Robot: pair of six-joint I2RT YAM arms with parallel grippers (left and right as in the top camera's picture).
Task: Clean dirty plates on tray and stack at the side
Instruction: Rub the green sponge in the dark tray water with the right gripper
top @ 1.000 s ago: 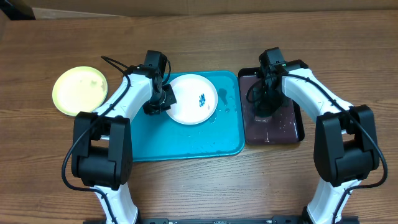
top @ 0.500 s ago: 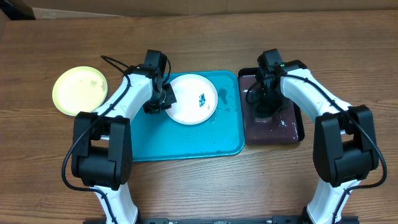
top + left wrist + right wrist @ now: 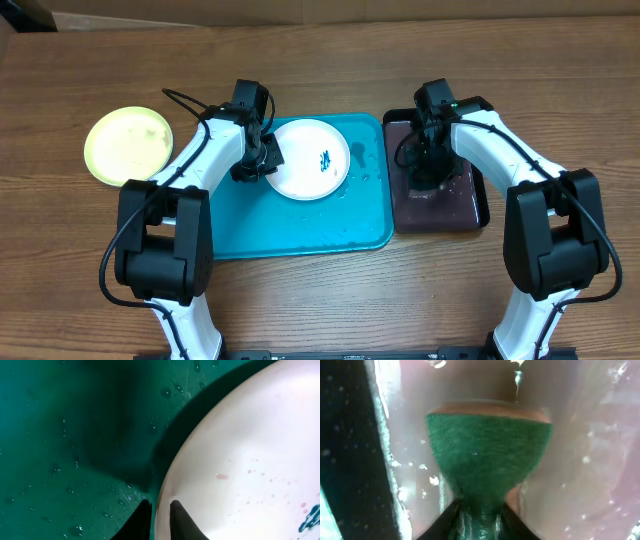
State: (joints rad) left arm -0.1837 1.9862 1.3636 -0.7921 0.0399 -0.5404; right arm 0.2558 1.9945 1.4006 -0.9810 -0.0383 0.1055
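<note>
A white plate (image 3: pixel 312 160) with a dark teal smear (image 3: pixel 325 158) lies on the turquoise tray (image 3: pixel 300 225). My left gripper (image 3: pixel 262 160) is shut on the plate's left rim; in the left wrist view its fingers (image 3: pixel 159 520) pinch the white rim (image 3: pixel 240 460) over the wet tray (image 3: pixel 75 435). A yellow-green plate (image 3: pixel 128 144) lies on the table at the far left. My right gripper (image 3: pixel 428 165) is shut on a teal sponge (image 3: pixel 487 455) and holds it down in the black tray (image 3: pixel 470 210) of dark liquid. The mint-blue plate is out of view.
The black tray stands right of the turquoise tray, almost touching it. Water drops lie on the turquoise tray (image 3: pixel 355 175) right of the plate. Bare wooden table (image 3: pixel 330 300) lies in front of both trays.
The right gripper has shifted slightly within the black tray with the sponge. The left gripper and white plate have not visibly moved.
</note>
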